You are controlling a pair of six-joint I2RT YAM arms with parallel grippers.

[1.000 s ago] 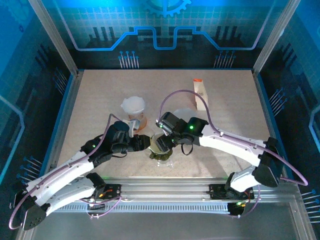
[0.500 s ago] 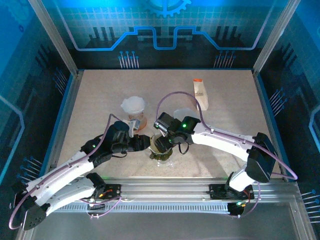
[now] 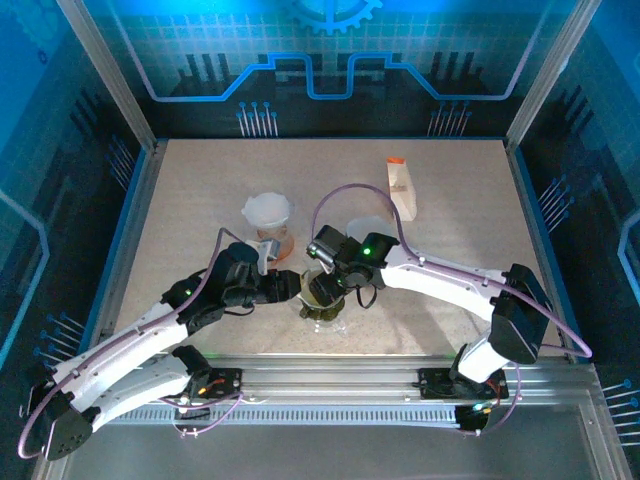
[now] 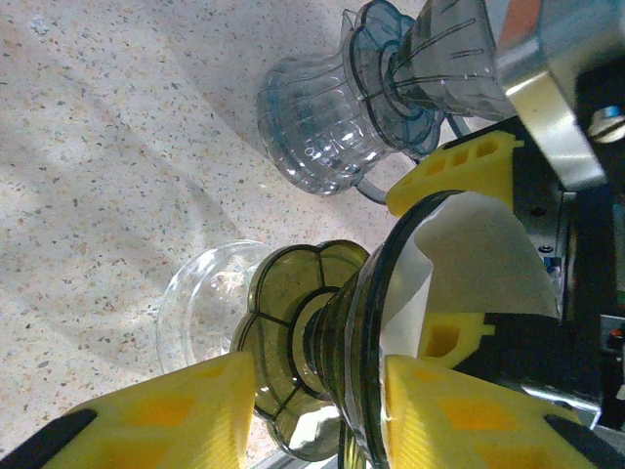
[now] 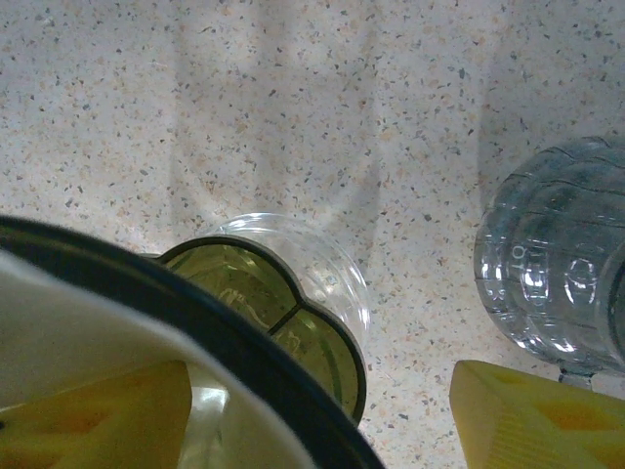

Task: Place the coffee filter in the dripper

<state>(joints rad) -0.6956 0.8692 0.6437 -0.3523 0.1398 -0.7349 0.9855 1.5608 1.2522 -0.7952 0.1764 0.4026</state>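
Left gripper [image 4: 317,396] is clamping the dripper [image 4: 327,322] near its wide rim. Its yellow fingers [image 4: 166,415] are sitting one on each side, jaws narrow and touching the green plastic. The dripper is standing on its clear saucer base near the front middle of the table [image 3: 200,200], between the two arms.

Coffee filter [image 4: 479,259] is lying inside the dripper's cone, white paper lining the inner wall and showing just within the dark rim.

Right gripper [image 3: 325,280] is hanging over the dripper's mouth with jaws standing wide. In its wrist view one finger [image 5: 88,410] is sitting inside the cone against the paper, and the other finger [image 5: 532,415] is hanging outside, well clear of the rim. It is pinching nothing that I can make out.

A blue-tinted dripper [image 5: 552,283] is standing near the green one, on its far side. An orange dripper [image 3: 272,240] with a white top is standing further back to the left, and a carton [image 3: 400,187] is sitting toward the back right
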